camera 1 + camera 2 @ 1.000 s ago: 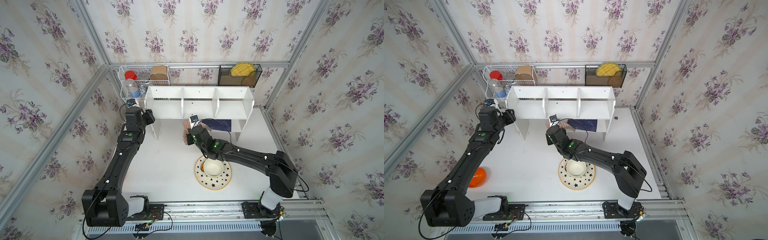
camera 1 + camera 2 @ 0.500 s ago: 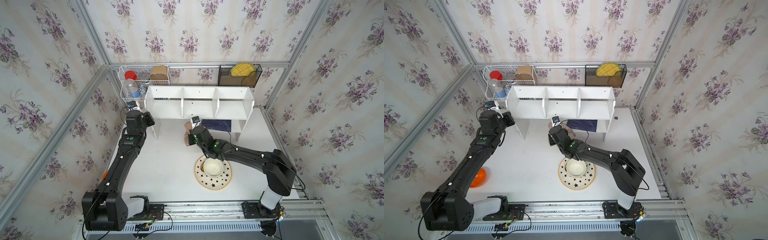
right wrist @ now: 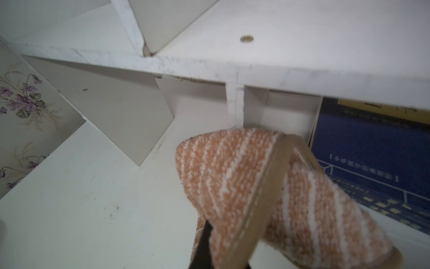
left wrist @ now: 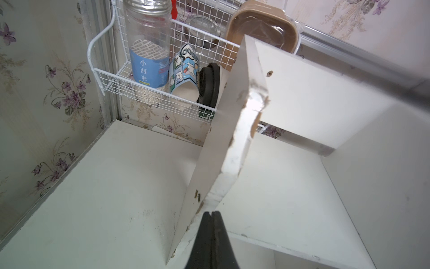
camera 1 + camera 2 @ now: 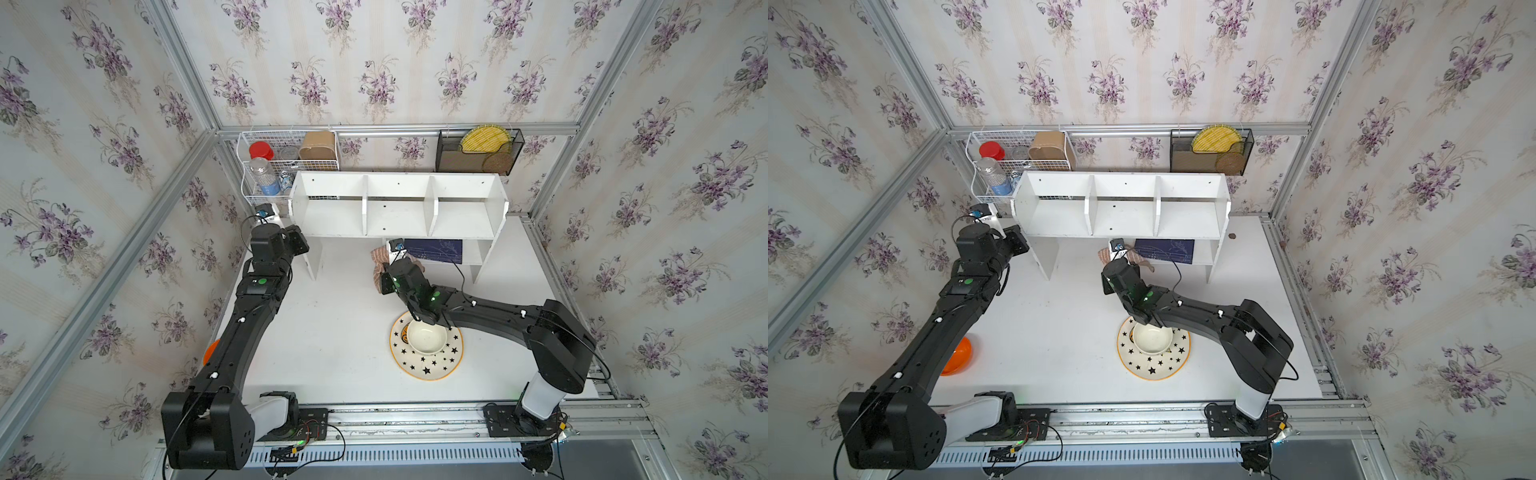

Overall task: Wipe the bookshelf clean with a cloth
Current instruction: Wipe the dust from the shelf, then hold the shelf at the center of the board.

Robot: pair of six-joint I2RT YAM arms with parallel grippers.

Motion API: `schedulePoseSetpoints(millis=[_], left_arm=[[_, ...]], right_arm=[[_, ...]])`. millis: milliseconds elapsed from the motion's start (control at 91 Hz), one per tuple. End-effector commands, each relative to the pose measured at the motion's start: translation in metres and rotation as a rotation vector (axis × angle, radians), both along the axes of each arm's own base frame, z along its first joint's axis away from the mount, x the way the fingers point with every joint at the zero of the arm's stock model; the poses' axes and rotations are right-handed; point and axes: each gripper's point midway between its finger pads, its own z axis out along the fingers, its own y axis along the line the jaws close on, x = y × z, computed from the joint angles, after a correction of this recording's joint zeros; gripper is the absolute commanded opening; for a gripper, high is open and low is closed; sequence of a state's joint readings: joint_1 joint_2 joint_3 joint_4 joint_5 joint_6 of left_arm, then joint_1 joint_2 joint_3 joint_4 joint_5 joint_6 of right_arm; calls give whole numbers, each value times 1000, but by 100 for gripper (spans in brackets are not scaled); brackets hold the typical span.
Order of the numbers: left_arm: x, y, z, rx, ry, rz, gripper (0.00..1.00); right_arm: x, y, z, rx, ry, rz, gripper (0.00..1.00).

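My left gripper [image 4: 212, 216] is clenched, its two fingers pressed flat together with nothing between them; it sits just in front of the lower front edge of the bookshelf's [image 5: 395, 218] left side panel; whether the tips touch the panel cannot be determined from the left wrist view.

My right gripper [image 3: 210, 230] is clenched on the cloth [image 3: 232, 174]; the pinkish, white-striped fabric drapes over the fingers, so only one dark finger shows beneath it.

The cloth [image 5: 379, 266] is held in front of the bookshelf's lower section, below the middle upper compartment; it lies just beside a dark blue book [image 5: 434, 250] that rests on the lower right shelf; contact between cloth and shelf cannot be confirmed.

The bookshelf stands at the back of the table [image 5: 332, 332], against the rear wall; its three upper compartments hold nothing; the front edges show scuffs and chipped paint in both wrist views.

Behind the bookshelf's left end hangs a white wire basket [image 5: 286, 166] holding jars and a brown box; behind its right end hangs a black mesh rack [image 5: 478, 153].

A star-patterned plate [image 5: 426, 365] carrying a white bowl [image 5: 427, 337] lies on the table under my right forearm, well apart from the bookshelf; an orange bowl [image 5: 957, 355] lies near the table's left edge, partly hidden by my left arm.
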State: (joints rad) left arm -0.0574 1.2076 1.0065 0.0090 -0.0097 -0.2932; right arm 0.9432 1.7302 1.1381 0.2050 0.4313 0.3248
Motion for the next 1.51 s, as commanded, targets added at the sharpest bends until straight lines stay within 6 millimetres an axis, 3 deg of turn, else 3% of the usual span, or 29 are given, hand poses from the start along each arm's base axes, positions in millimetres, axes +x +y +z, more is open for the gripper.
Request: schedulePoseSetpoints(millis=[0, 99, 264, 374, 429, 517, 670, 824, 1000, 1022, 1198, 1297, 1363, 1429, 1495], left_arm=[[-1, -10, 14, 31, -55, -45, 0], [-2, -8, 10, 25, -44, -26, 0], [-2, 11, 9, 30, -15, 70, 0], [1, 30, 10, 11, 24, 129, 40], [4, 34, 9, -4, 41, 132, 51], [10, 31, 7, -24, 48, 103, 58], [27, 7, 1, -63, 34, -47, 59], [40, -8, 1, -90, 5, -131, 63], [53, -2, 17, -63, -61, -109, 58], [59, -2, 9, -60, -50, -107, 57], [64, 2, 0, -36, -19, -93, 15], [59, 2, 1, -36, -23, -88, 0], [55, 2, 0, -34, -17, -92, 0], [42, 1, 18, -33, -51, -99, 0], [33, 0, 18, -46, -40, -97, 0]], right_arm=[[-1, 4, -1, 59, 11, 0, 0], [0, 4, 8, 66, -6, 1, 0], [11, 10, 60, 92, -103, -1, 0], [14, 14, 81, 118, -136, -5, 0], [15, 15, 79, 124, -134, -7, 0], [13, 17, 61, 125, -95, 0, 0], [6, 12, 35, 141, -42, -1, 0], [1, 13, 25, 142, -16, 19, 0], [0, 13, 23, 135, -9, 30, 0], [-1, 14, 22, 135, -8, 33, 0], [-3, 14, 35, 169, -24, 43, 0], [2, 18, 59, 178, -73, 48, 0], [8, 18, 80, 163, -118, 33, 0], [13, 16, 102, 161, -164, 15, 0], [15, 14, 111, 156, -186, 8, 0]])
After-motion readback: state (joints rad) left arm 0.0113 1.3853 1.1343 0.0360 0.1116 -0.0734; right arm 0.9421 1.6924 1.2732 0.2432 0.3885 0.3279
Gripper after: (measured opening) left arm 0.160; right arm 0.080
